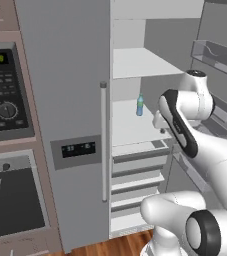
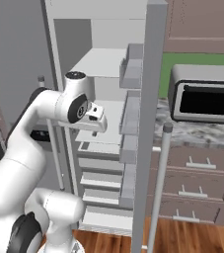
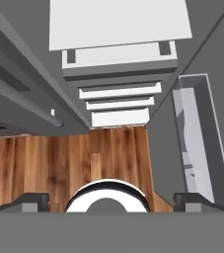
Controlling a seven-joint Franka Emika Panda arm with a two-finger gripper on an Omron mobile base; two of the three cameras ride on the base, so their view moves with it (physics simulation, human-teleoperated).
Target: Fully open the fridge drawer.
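Standing open, grey fridge, wooden floor, marble counter

- The left base view looks from behind the arm's left, forward and slightly down, close to the fridge with its shut door, bar handle and open compartment.
- The right base view looks from behind the arm's right into the same compartment, past the open door's edge.
- Both share the white shelves and the fridge drawer.
- The hand view looks steeply down the drawer stack to the wooden floor.
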